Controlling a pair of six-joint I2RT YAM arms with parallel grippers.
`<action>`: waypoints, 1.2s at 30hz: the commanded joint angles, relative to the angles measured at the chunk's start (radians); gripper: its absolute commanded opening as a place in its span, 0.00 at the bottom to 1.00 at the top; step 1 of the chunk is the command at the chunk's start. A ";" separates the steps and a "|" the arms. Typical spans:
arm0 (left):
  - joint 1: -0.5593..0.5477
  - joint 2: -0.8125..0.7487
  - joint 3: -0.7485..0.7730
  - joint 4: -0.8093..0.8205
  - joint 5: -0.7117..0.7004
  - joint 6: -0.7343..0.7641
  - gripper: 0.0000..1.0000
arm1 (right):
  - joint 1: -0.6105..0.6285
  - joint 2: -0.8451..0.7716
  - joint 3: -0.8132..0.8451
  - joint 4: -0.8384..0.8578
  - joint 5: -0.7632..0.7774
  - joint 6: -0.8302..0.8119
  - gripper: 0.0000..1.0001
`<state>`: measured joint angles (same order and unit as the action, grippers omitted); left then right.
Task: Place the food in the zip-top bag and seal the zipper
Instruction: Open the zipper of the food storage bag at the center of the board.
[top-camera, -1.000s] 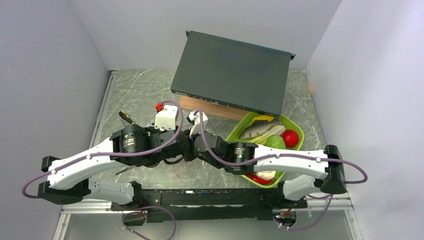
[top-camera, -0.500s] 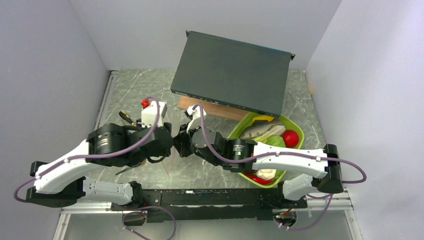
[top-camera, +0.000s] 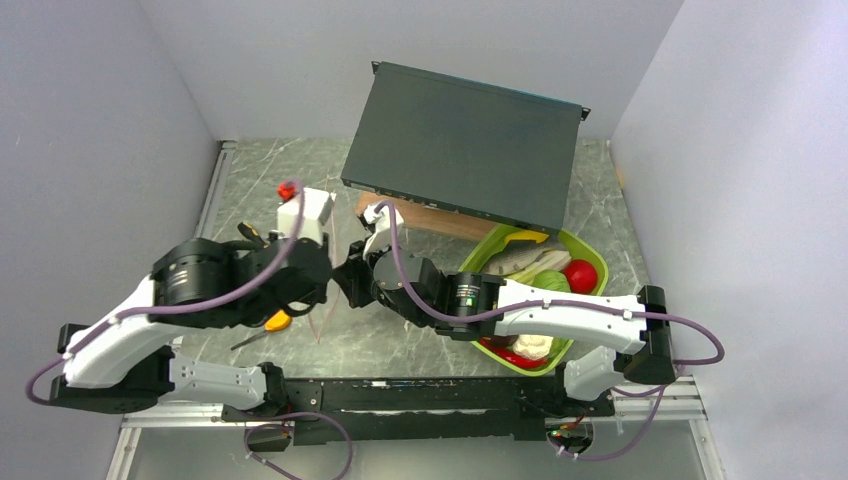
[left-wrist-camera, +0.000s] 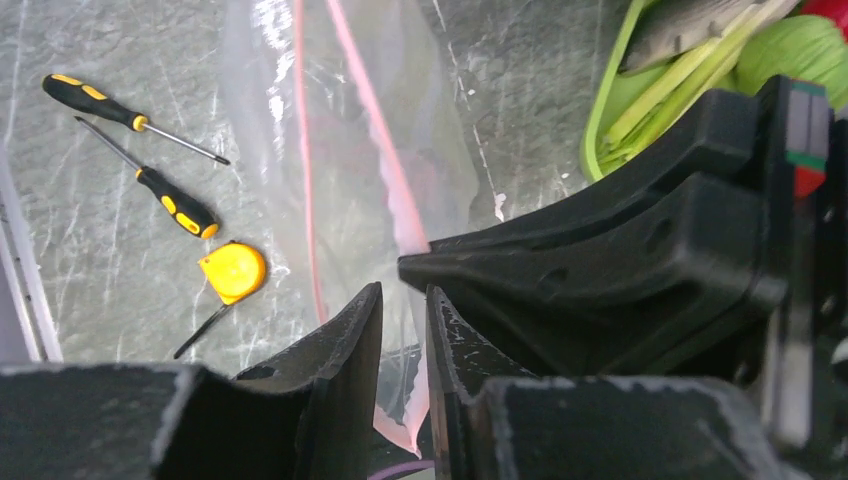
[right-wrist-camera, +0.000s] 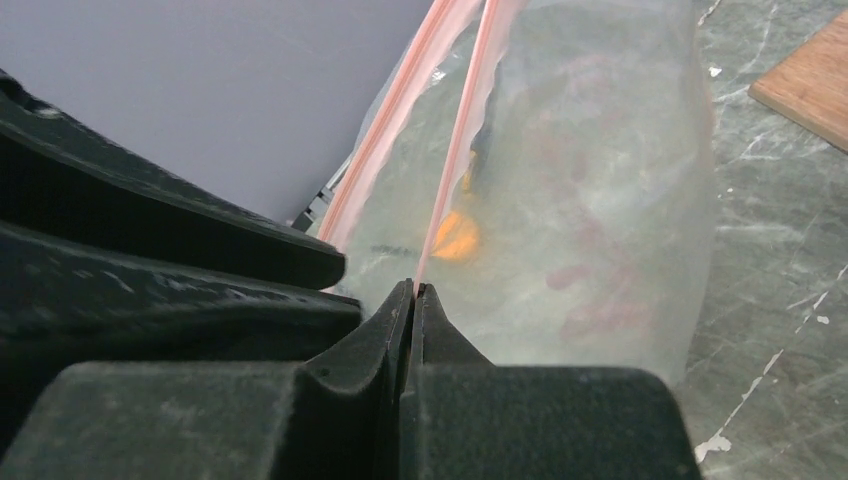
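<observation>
Right jaws tight on the zipper (right-wrist-camera: 453, 170), left jaws narrowly apart clear of it.

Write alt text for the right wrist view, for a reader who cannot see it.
The black right hand is pinched shut on one pink zipper strip of a clear zip-top bag, whose mouth gapes open above it. Behind lies a grey marbled table, with a wooden board corner at upper right.
</observation>
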<state>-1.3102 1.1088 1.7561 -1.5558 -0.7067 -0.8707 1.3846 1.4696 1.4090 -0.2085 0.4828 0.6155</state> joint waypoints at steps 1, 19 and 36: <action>0.018 0.037 0.023 -0.015 -0.052 0.104 0.29 | 0.003 0.011 0.055 0.026 0.019 -0.022 0.00; 0.053 0.063 0.003 -0.013 -0.152 0.157 0.37 | -0.050 -0.021 -0.004 0.020 -0.032 0.023 0.00; 0.142 0.117 -0.122 -0.006 -0.165 0.149 0.24 | -0.053 -0.027 -0.006 0.026 -0.056 0.023 0.00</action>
<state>-1.1763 1.2121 1.6325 -1.5608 -0.8371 -0.7330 1.3357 1.4765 1.3956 -0.2131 0.4370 0.6327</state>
